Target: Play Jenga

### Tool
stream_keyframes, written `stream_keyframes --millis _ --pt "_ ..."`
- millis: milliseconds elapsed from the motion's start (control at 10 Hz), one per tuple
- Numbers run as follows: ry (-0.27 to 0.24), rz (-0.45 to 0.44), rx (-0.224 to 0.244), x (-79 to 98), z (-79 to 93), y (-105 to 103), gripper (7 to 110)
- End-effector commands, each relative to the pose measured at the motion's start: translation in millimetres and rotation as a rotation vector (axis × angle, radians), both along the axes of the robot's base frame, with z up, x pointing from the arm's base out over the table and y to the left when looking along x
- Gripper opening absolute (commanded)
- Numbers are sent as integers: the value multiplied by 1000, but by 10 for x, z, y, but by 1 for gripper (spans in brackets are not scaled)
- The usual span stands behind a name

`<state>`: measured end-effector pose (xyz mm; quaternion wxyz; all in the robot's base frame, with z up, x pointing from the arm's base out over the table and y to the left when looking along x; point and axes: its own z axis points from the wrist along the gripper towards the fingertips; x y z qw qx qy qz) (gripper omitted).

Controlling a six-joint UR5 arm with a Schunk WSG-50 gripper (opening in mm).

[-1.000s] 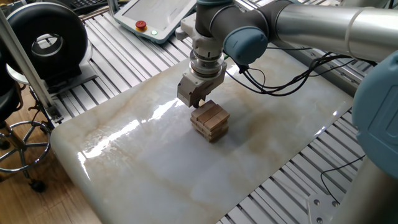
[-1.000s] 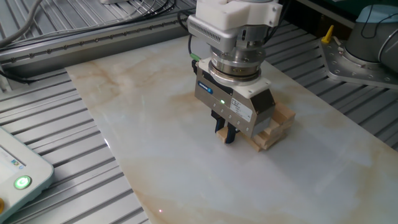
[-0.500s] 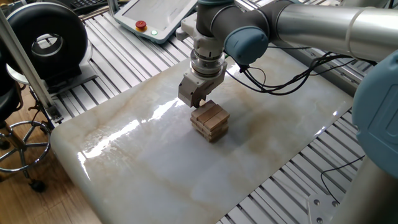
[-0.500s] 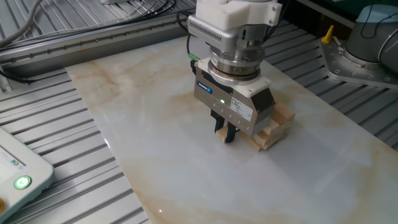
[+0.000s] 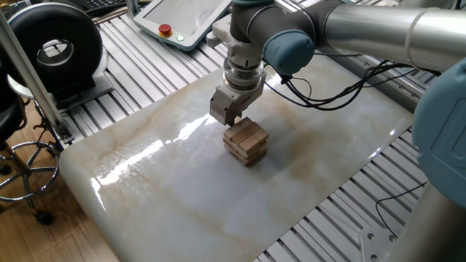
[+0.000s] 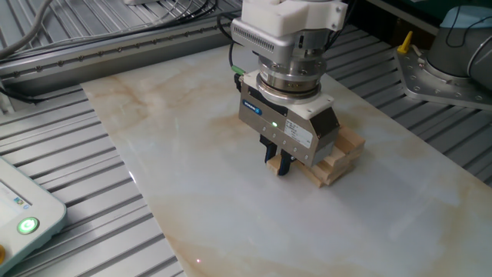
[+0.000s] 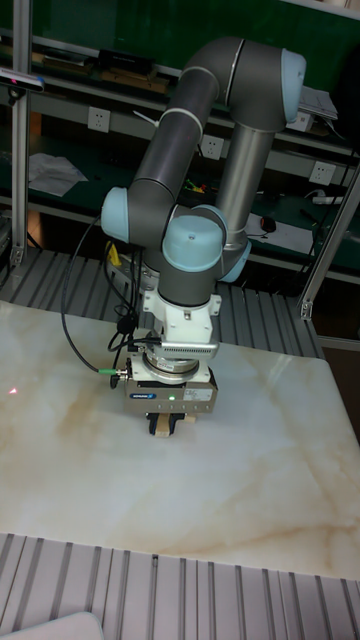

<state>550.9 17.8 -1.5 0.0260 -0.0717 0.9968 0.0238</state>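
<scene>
The Jenga stack (image 5: 246,142) is a short pile of tan wooden blocks in crossed layers, standing mid-slab on the marble slab (image 5: 182,196). My gripper (image 5: 234,121) hangs point-down at the stack's far-left upper edge, its dark fingers close together and a tan wooden block between them. From the other fixed view the gripper (image 6: 280,164) stands in front of the Jenga stack (image 6: 340,156) and hides most of it. In the tall fixed view the gripper (image 7: 170,424) covers the stack, and only a tan block between the fingers and a sliver of another beside them show.
A teach pendant (image 5: 180,20) lies on the slatted metal bench behind the slab, and its corner with a green light (image 6: 23,223) shows in the other fixed view. A black round device (image 5: 54,44) and a stool (image 5: 22,171) stand at the left. Black cables (image 5: 328,94) hang from the arm.
The gripper has barely moved beside the stack. The blocks have not moved.
</scene>
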Motion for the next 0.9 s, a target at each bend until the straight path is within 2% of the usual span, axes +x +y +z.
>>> stream_keyframes --millis 0,800 --pt "-2 -3 11 9 4 -15 7" --pt "-4 5 8 11 -24 -86 7"
